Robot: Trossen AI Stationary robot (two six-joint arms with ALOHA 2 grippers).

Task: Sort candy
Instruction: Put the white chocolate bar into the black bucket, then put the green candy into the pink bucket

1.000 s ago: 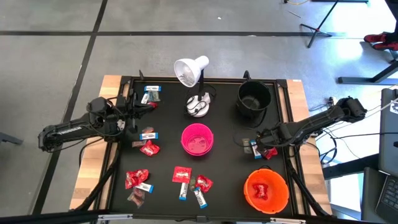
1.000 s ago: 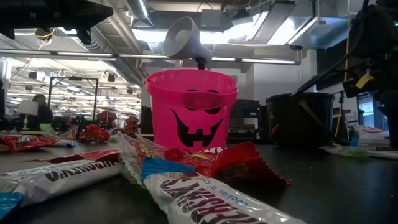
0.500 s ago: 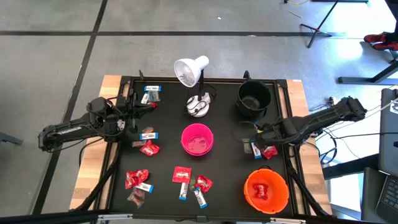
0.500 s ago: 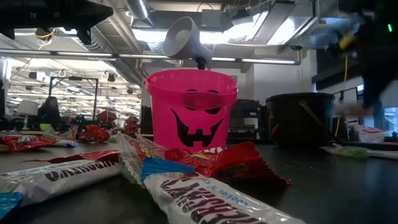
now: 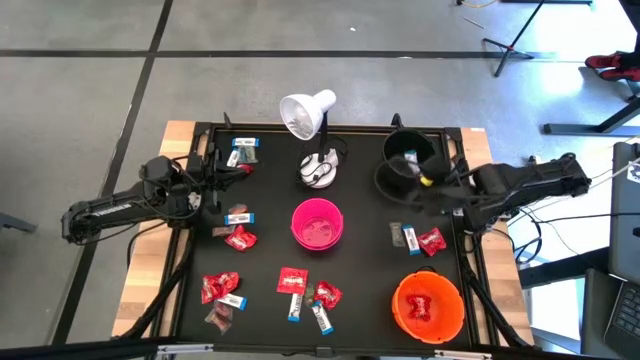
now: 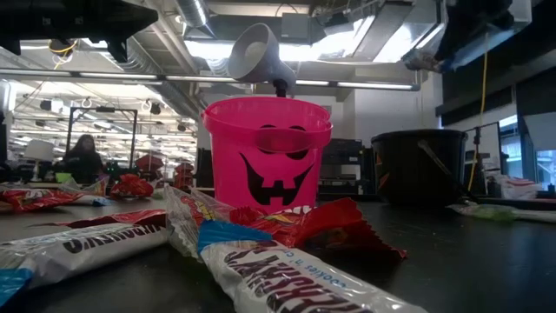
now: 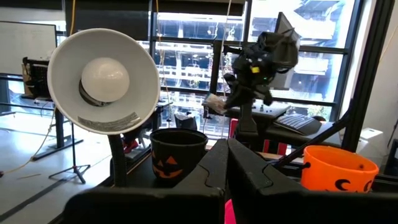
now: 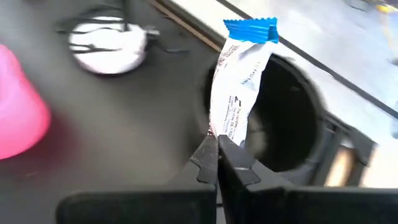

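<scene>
My right gripper [image 5: 418, 176] is shut on a slim white-and-blue candy bar [image 8: 239, 68] above the near rim of the black bucket [image 5: 408, 155]. More candy lies flat on the black mat: red packets [image 5: 240, 237] and bars [image 5: 291, 281] at the left and front, and three pieces [image 5: 420, 240] at the right. My left gripper [image 5: 228, 171] waits shut at the far left, touching nothing; its fingers [image 7: 219, 163] point across the table toward the lamp. My right gripper pinches the bar's lower end [image 8: 219, 129] between its two fingertips. The fingers slant down from the table's right side and lie in line with the bar. The bar sticks out beyond the fingertips, its blue crimped end [image 8: 250, 29] farthest from them, lifted clear of the table.
A pink bucket [image 5: 317, 222] stands mid-table, and an orange bucket [image 5: 427, 305] with red packets inside is at the front right. A white desk lamp [image 5: 308, 115] stands at the far middle. Bare mat lies between the pink and black buckets.
My right gripper has risen from the mat beside the candy at the right, gone toward the far edge and the black bucket, and turned at the wrist. The white-and-blue bar has come up with it, lifted clear of the table.
</scene>
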